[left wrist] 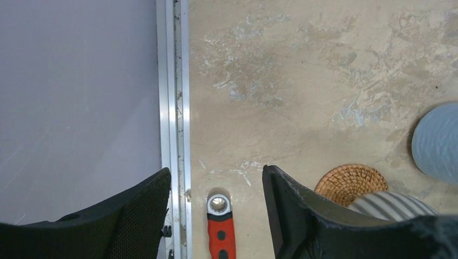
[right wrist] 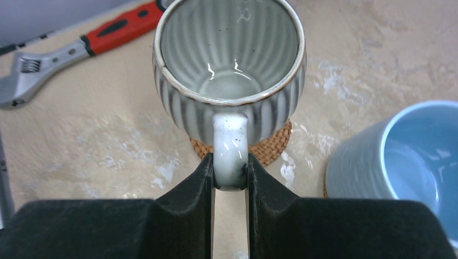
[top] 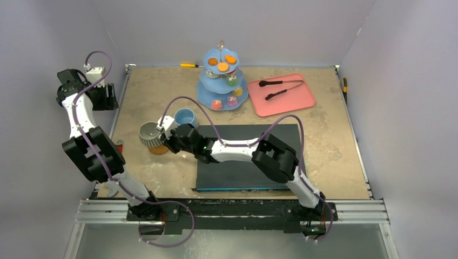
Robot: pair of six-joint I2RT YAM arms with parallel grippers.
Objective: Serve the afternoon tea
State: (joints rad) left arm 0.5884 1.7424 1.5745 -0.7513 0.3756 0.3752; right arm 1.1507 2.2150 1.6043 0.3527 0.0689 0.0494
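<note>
Right wrist camera gives me the clearest look: the right claw (right wrist: 231, 172) is clamped on the white handle of a grey ribbed ceramic mug (right wrist: 229, 70), one finger on each side. The mug stands upright in the upper centre of the frame, above a round woven rattan coaster (right wrist: 273, 148) that peeks out beneath it. I cannot tell whether its base touches the coaster. At the right edge stands the light-blue ceramic mug (right wrist: 399, 162), just beside the grey one and not touching it. A red-handled metal adjustable wrench (right wrist: 81, 46) lies at the upper left on the mottled beige tabletop (right wrist: 108, 145).

From the left wrist, I see the left claw (left wrist: 216, 172) spread wide and gripping nothing. It hangs over the tabletop's left rail, with the wrench's red handle at the bottom of the frame.

In the top external view, the light-blue three-tier scalloped stand (top: 204, 97) sits at the upper centre, carrying small round colourful cakes (top: 230, 58) on all three tiers. To its right lies a pink rectangular tray (top: 302, 100) holding black tongs (top: 278, 83). A dark rectangular mat (top: 232, 175) lies in the lower centre.
</note>
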